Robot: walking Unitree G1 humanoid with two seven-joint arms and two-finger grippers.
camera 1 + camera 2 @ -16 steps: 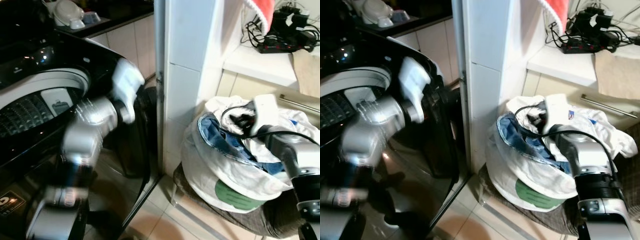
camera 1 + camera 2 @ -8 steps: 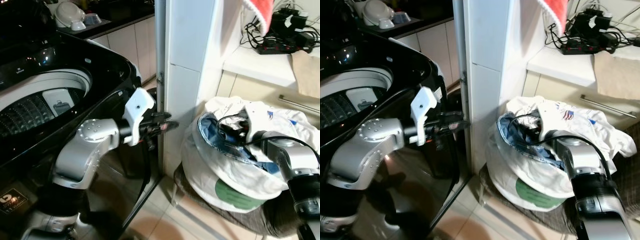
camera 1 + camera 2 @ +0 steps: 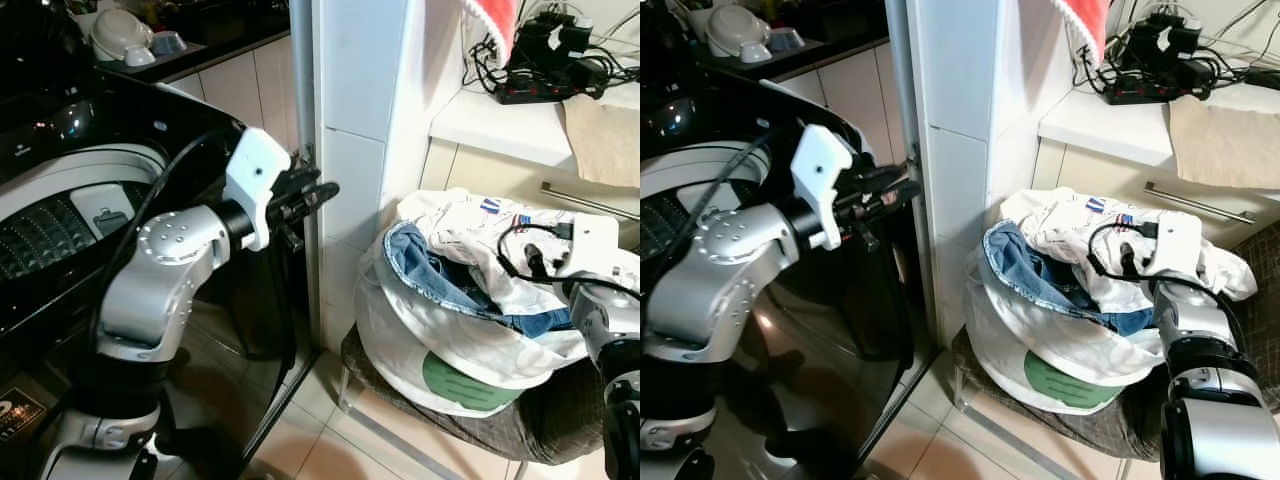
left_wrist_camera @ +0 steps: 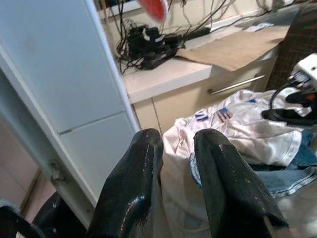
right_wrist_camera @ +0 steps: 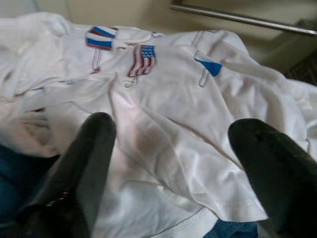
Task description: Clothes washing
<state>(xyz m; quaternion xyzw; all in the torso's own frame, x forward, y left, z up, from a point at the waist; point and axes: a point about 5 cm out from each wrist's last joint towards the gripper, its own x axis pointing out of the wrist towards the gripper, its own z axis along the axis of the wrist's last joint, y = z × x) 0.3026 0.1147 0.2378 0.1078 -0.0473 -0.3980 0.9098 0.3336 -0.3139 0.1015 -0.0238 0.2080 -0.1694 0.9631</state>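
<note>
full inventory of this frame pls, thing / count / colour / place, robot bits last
washing machine: 1, black, top-loading with pale drum rim, robot's left
tiled pillar: 1, white, centre, between machine and laundry
laundry bag: 1, white with green patch, on a seat right of the pillar
white shirt: 1, white with small flag prints, top of the bag
blue garment: 1, blue denim-like, in the bag under the shirt
seat cover: 1, brown-grey, under the bag
power strip with cables: 1, black, counter top right
cloth: 1, beige, on the counter's right end
red item: 1, red and white, hanging at top edge
dishes: a few, white, far counter top left
left gripper: 1, black fingers nearly together, raised beside the pillar
right gripper: 1, black fingers spread, over the white shirt
</note>
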